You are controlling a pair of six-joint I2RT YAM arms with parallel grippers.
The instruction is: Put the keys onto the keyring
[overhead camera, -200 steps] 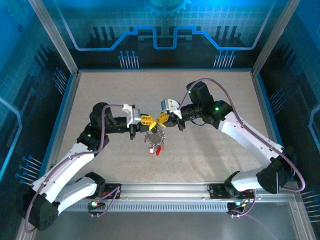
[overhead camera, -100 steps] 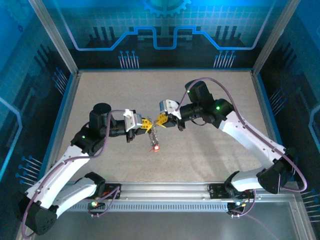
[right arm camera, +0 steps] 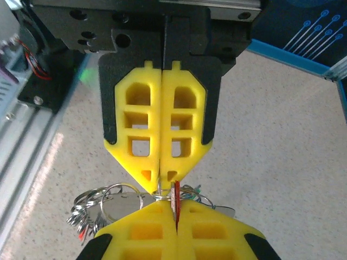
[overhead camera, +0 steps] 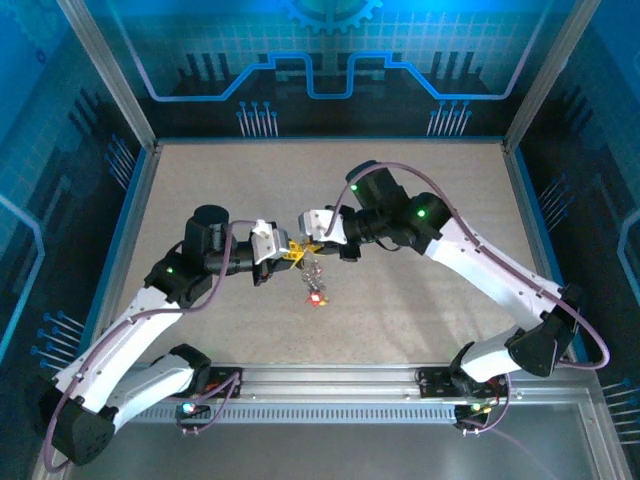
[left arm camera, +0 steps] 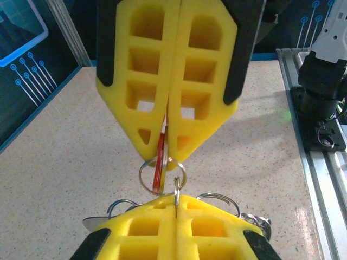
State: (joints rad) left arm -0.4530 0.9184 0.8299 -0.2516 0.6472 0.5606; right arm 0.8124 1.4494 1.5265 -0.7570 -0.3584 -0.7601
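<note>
nearest the right wrist camera, the right gripper point(right arm camera: 177, 210) was seen closed, with the red tag of a key point(right arm camera: 177, 196) pinched edge-on between its yellow fingers, presumably so that the key's metal end was left free and presented forward. directly opposite, tip to tip, the left gripper point(right arm camera: 162, 181) was likewise closed. a thin metal ring of the keyring point(left arm camera: 177, 187) was clamped on edge at its tips, probably so that it could be held steady for threading. the key was thus placed just beside that ring, and whether the two touched could not be told. a bunch of rings and chain point(right arm camera: 81, 216) was left hanging beside and below the fingers. farther off, from above, both grippers were seen meeting over the middle of the table point(overhead camera: 430, 300).
</note>
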